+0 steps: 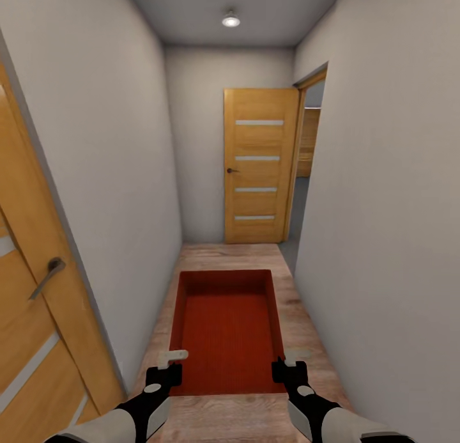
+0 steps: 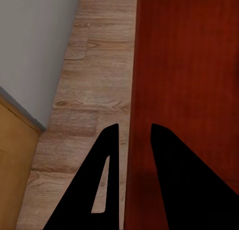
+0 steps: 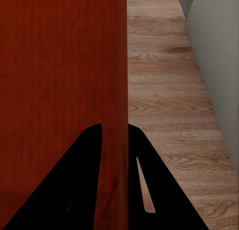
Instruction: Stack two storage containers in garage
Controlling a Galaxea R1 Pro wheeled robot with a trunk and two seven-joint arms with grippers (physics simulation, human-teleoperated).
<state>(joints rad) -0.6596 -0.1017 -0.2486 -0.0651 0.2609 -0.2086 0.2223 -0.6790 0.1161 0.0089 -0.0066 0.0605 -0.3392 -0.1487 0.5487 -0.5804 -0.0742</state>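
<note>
Holding an orange-red storage container (image 1: 227, 331) at lower centre, long axis pointing up the hallway toward the wooden door (image 1: 259, 165); left gripper (image 1: 167, 366) and right gripper (image 1: 285, 365) each clamping a side wall.

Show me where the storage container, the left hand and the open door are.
storage container (image 1: 227, 331), head view, on its inner bottom.
left hand (image 1: 170, 361), head view, between its fingertips.
open door (image 1: 259, 168), head view, on its middle panel.
</note>
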